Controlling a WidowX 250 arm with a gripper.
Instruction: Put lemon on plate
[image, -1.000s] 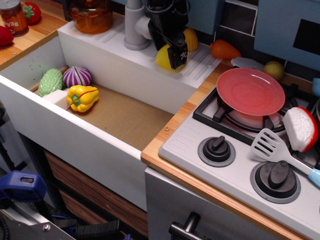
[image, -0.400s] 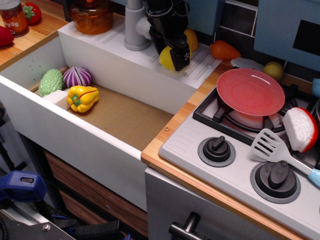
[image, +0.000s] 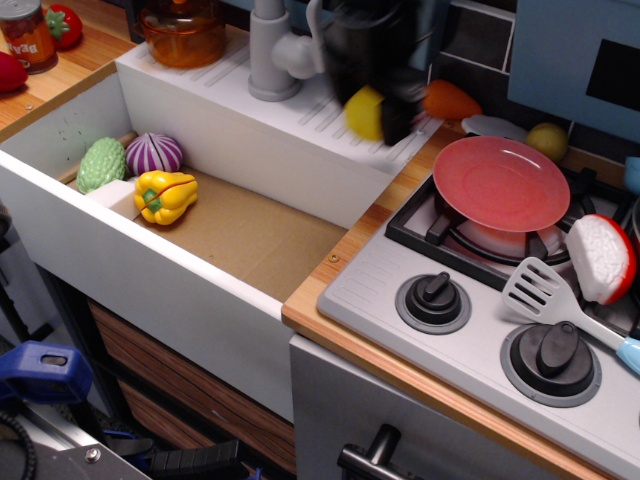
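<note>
The glossy yellow lemon is held in my black gripper, which is shut on it and blurred by motion. They hang just above the right end of the white ribbed drainboard, left of the stove. The round red-pink plate rests on the back left burner, to the right of and a little below the lemon, with nothing on it. The gripper's body hides what lies behind it.
An orange carrot and a small dull yellow-green fruit lie behind the plate. A grey faucet stands left of the gripper. The sink holds a yellow pepper, a purple onion and a green vegetable. A spatula lies on the stove.
The gripper has lifted the lemon off the drainboard and carried it to the right, toward the plate. Everything else stays put.
</note>
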